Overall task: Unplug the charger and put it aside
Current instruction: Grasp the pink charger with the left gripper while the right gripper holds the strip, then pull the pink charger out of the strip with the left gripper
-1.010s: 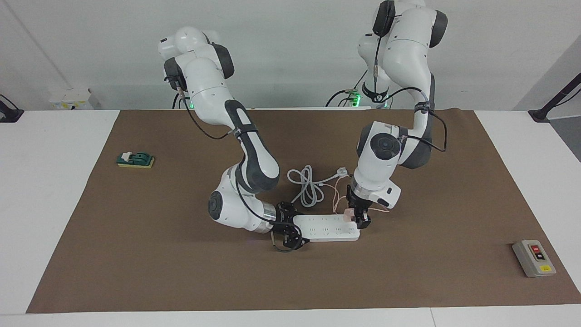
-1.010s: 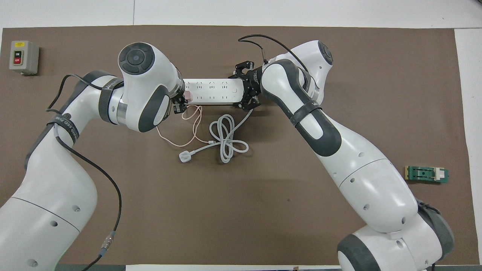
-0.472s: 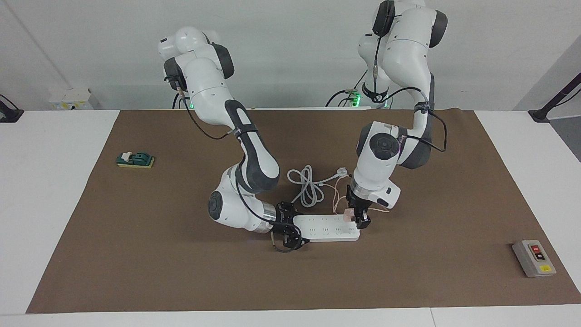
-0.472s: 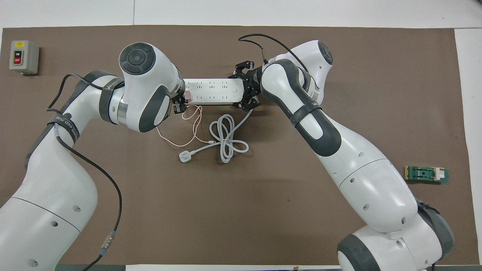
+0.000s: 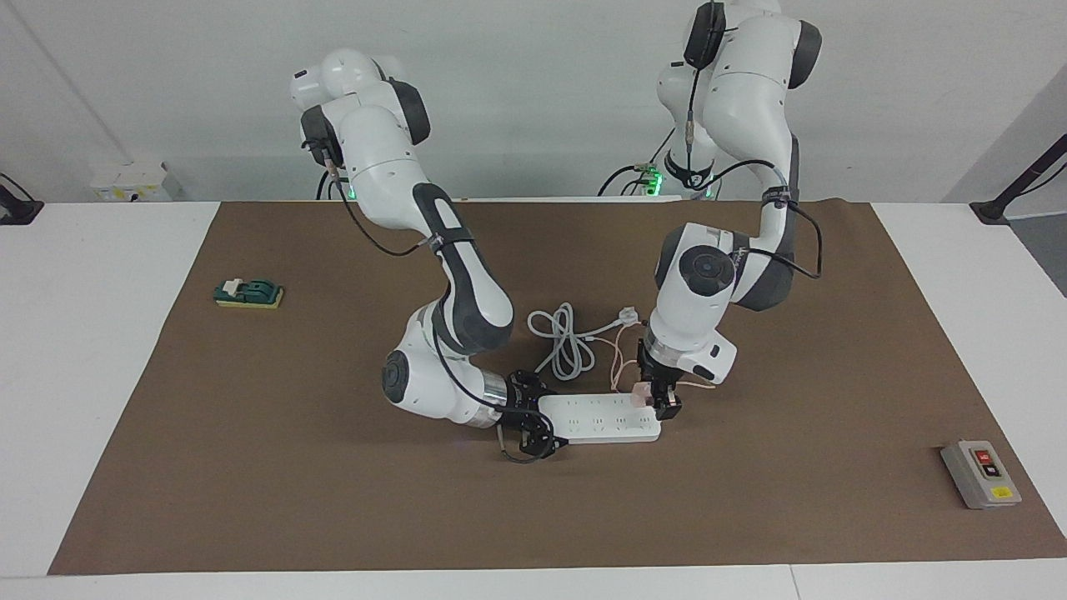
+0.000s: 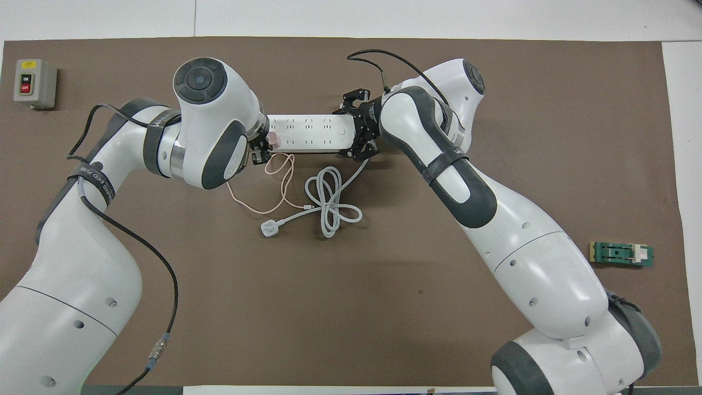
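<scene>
Plastic, pale pink and cube-shaped, the charger (image 5: 640, 395) sits pinched in my closed left gripper (image 5: 658, 400) at the long white power strip's (image 5: 600, 417) end; my right gripper (image 5: 533, 425) clamps the other end. Brown mat (image 5: 792, 483) surrounds us.

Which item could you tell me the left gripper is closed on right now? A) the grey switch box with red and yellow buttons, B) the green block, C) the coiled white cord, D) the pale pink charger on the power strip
D: the left gripper is shut on the pale pink charger, which sits on the end of the white power strip toward the left arm.
</scene>
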Available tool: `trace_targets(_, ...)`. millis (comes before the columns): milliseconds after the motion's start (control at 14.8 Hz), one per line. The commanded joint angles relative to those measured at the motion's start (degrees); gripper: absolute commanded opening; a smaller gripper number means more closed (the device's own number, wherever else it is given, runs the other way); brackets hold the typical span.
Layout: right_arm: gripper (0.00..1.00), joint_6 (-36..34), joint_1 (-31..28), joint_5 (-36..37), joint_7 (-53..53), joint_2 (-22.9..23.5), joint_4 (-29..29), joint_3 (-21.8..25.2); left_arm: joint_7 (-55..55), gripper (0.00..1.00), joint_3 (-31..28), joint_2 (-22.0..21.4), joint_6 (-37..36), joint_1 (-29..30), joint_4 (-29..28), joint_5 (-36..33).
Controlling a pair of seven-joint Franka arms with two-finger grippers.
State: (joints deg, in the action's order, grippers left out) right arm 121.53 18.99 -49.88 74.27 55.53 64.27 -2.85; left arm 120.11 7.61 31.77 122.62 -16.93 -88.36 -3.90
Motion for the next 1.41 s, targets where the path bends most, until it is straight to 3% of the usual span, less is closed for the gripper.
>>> trace_targets(0, 0.32, 1.4, 0.8, 1.3, 0.0, 1.2, -1.6, 0.0, -1.4, 0.0, -0.6, -1.6, -9.1, 1.0, 4.2, -1.4)
trace_targets(269, 0.32, 1.4, 0.8, 1.3, 0.0, 1.2, -1.6, 0.0, -4.3, 0.0, 0.2, -2.7, -15.3, 3.3, 7.8, -0.6)
trace_targets(741, 0.32, 1.4, 0.9, 1.4, 0.0, 1.2, -1.6, 0.0, -11.4, 0.0, 0.1, -6.8, -19.1, 6.6, 7.9, 3.7)
trace_targets(808, 0.37, 1.4, 0.9, 1.4, 0.0, 1.2, -1.6, 0.0, -14.7, 0.0, 0.0, -7.9, -20.2, 7.8, 7.9, 4.8)
trace_targets(876, 0.51, 1.3, 0.8, 1.4, 0.1, 1.2, -1.6, 0.0, -18.1, 0.0, 0.0, -8.8, -21.8, 9.4, 7.9, 5.3)
trace_targets(1010, 1.0, 1.1, 0.7, 1.2, 0.7, 0.8, -1.6, 0.0, -25.2, 0.0, 0.1, -10.2, -25.4, 12.8, 7.9, 5.8)
trace_targets(1145, 1.0, 0.6, 0.2, 1.4, 0.9, -0.7, -1.3, 0.1, -32.4, 0.0, -0.2, -11.6, -28.0, 16.0, 7.8, 7.4)
trace_targets(1347, 1.0, -0.4, -1.0, 1.6, 1.4, -7.0, 4.3, 0.6, -41.3, 0.0, -0.4, -12.3, -30.6, 20.4, 7.6, 7.7)
